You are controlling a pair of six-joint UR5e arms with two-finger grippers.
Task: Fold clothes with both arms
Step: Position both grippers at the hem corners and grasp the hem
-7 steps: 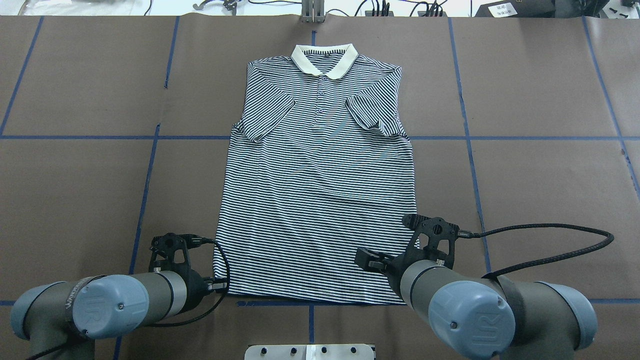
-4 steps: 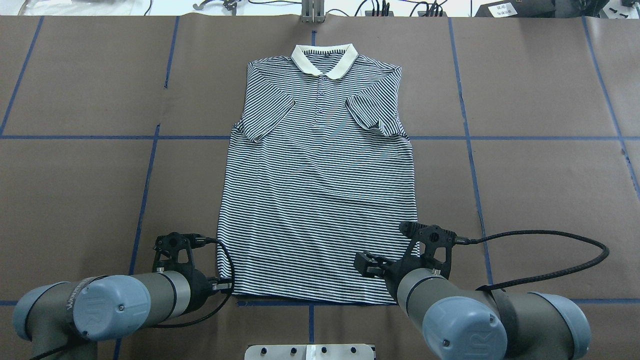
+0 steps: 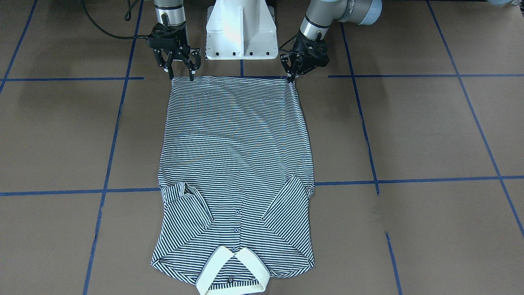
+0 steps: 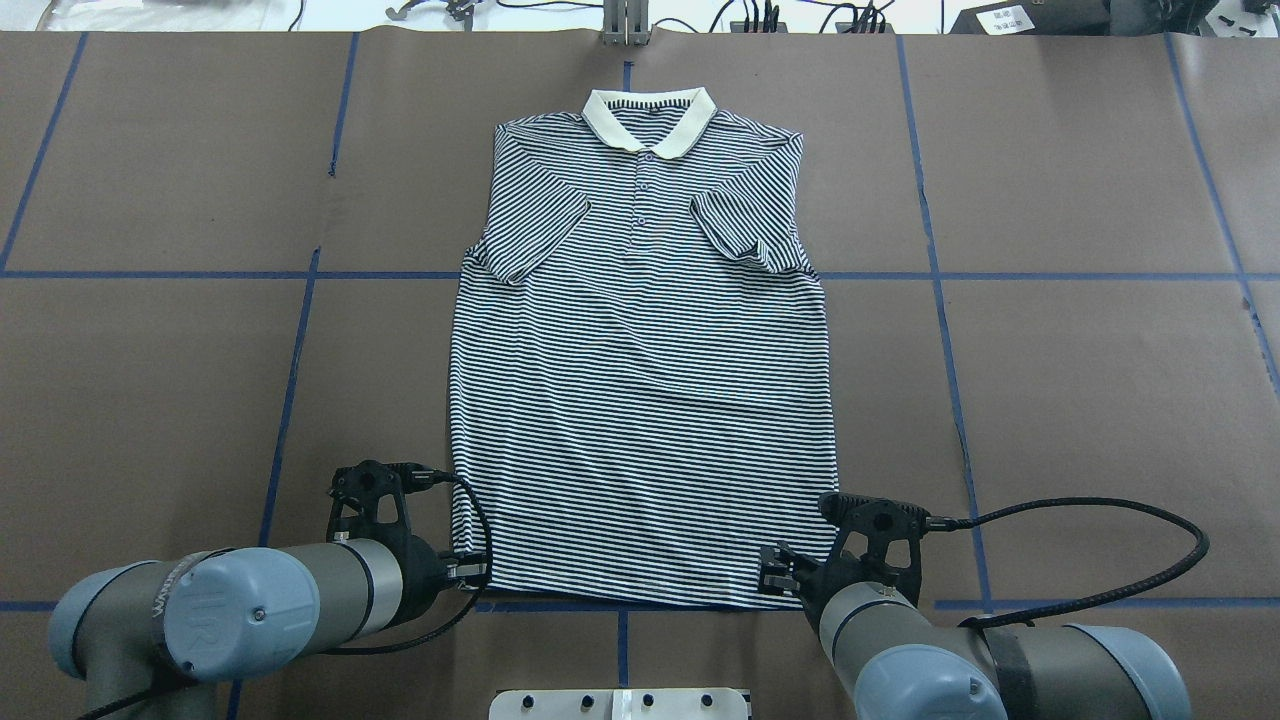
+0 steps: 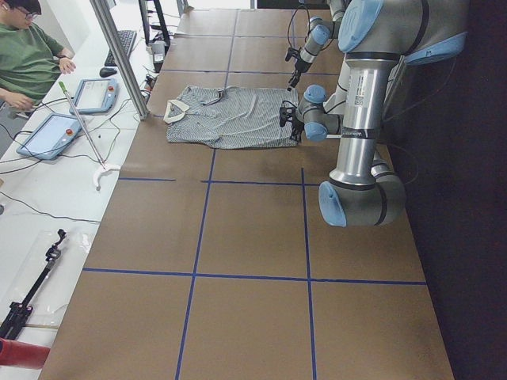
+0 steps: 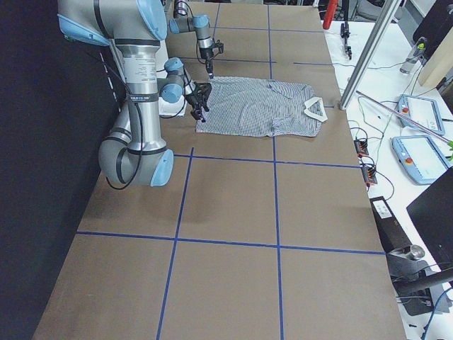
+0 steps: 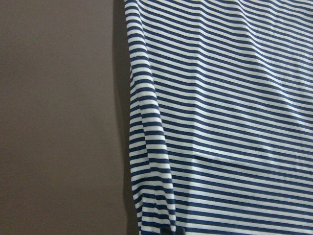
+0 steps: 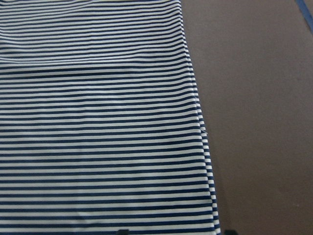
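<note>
polo shirt (image 3: 233,143) flat | front view: right hand (image 3: 180,76) splayed over hem corner | left hand (image 3: 291,78) at other corner, grip unclear

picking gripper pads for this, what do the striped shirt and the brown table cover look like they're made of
Shirt: probably a soft, thin knit, matte; it lies limp with shallow wrinkles. Table cover: looks like matte brown paper sheets, since seams and slight creases show, though card or vinyl is possible.

Table (image 4: 1050,380): brown sheet cover, blue tape lines (image 4: 150,274) in grid. Polo shirt (image 4: 640,400) flat on it, front up, at centre. Overhead view: collar (image 4: 650,115) toward 12 o'clock, hem toward 6. Sleeves folded inward.
</note>
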